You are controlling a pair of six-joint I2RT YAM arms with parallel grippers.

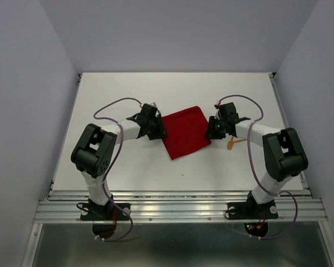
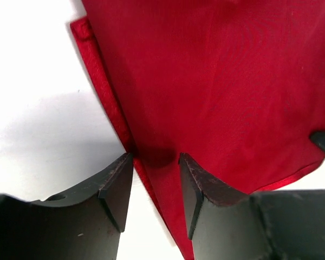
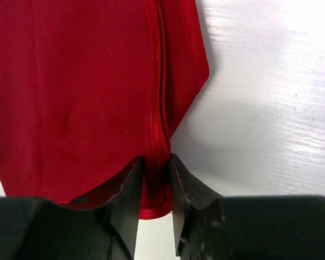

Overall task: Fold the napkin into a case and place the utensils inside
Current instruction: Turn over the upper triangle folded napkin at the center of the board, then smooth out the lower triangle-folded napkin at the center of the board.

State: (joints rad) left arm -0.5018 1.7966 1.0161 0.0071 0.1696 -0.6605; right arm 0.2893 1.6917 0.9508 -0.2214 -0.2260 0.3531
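My right jaws clamp the layered hem of the red napkin (image 1: 185, 132); my left jaws stand apart astride its other edge.

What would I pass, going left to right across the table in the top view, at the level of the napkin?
left gripper → red napkin → right gripper → orange utensils

Red napkin (image 1: 185, 132): plain cloth, folded into a rough 4-sided shape, lying flat and skewed at centre frame of the top view. Layered hemmed edges show in both wrist views. Orange utensils (image 1: 234, 143): thin pieces just right of the napkin, apart from it; detail too small to resolve.
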